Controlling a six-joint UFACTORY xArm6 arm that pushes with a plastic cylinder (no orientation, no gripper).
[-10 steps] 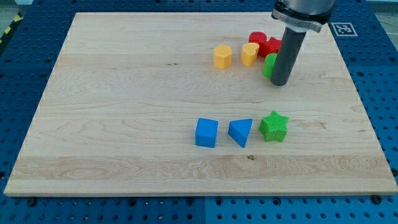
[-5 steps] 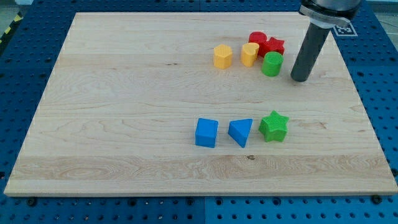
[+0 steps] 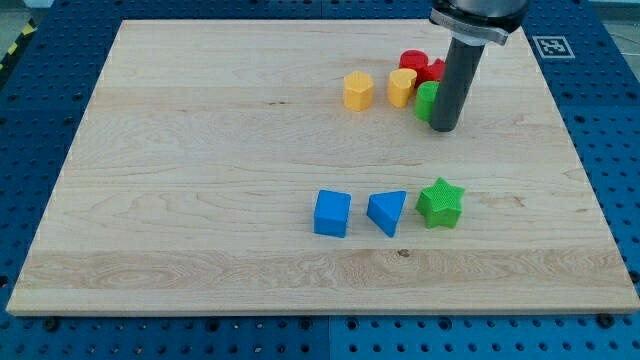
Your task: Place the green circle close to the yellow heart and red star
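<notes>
My tip (image 3: 445, 128) touching green circle (image 3: 426, 101) at view's right side; yellow heart (image 3: 401, 87), red star (image 3: 434, 70) just beyond; no jaws, rod only.

Wooden board (image 3: 200, 150) on blue pegboard. At 1 o'clock: yellow hexagon (image 3: 358, 90), yellow heart (image 3: 401, 86), red blocks (image 3: 415, 63), green circle (image 3: 427, 101). At 5 o'clock: blue cube (image 3: 332, 213), blue wedge (image 3: 387, 211), green star (image 3: 440, 203).

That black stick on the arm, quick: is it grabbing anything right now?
No gripper: my tip holds nothing, resting on the board against the green circle, on its right in the view.
</notes>
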